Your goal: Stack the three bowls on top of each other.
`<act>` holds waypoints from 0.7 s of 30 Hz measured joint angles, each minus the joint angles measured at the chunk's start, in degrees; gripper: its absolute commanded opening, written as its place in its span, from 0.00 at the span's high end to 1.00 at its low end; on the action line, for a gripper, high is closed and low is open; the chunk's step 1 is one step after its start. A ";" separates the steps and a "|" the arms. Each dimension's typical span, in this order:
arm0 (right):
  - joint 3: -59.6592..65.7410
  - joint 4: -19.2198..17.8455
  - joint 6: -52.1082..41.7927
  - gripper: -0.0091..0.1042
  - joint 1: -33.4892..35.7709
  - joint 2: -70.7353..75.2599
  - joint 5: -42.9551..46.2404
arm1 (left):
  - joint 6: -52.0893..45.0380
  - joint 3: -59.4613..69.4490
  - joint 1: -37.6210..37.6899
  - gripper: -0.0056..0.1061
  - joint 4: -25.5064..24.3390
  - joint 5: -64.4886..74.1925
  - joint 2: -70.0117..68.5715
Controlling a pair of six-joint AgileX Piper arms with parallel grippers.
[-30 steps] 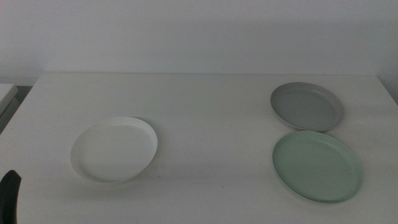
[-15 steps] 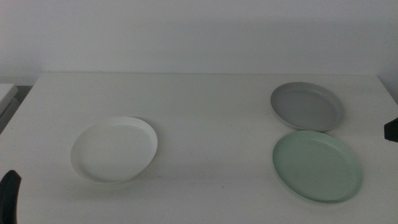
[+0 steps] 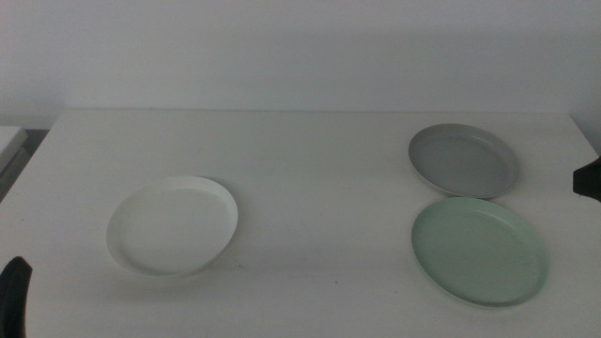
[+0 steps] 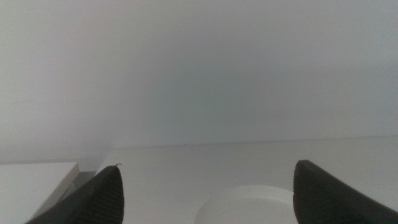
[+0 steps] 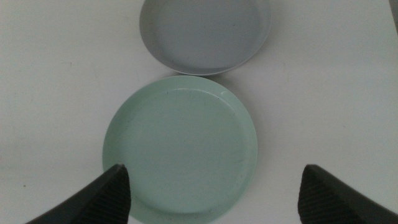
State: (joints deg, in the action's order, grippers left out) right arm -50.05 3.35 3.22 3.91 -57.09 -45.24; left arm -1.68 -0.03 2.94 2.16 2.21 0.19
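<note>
White bowl [image 3: 173, 225] alone on table's [image 3: 319, 160] left, grey bowl [image 3: 464, 161] just behind pale green bowl [image 3: 480, 250] at right (rims nearly touching), right gripper [image 5: 214, 196] above green one, jaws wide apart, left gripper [image 4: 205, 193] raised at left, jaws apart, empty.

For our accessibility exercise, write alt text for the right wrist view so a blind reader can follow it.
Seen from above, a pale green bowl lies on a white table, with a grey bowl just beyond it, their rims nearly touching. The right gripper hangs over the green bowl, its dark jaws wide open and empty.
</note>
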 measured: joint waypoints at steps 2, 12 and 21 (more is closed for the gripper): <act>-0.11 -0.35 0.52 0.10 0.00 -0.56 0.30 | 0.00 0.00 0.00 0.11 0.00 0.00 0.00; -1.12 -3.35 5.56 0.19 0.00 -11.25 1.33 | 0.00 0.00 0.00 0.11 0.00 0.00 0.00; -7.41 -3.02 5.71 0.19 -0.20 -26.37 -2.74 | 0.00 0.00 0.00 0.11 0.00 0.00 0.00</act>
State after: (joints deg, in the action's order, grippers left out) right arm -57.46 0.33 8.93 3.71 -83.46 -47.98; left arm -1.68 -0.03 2.94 2.16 2.21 0.19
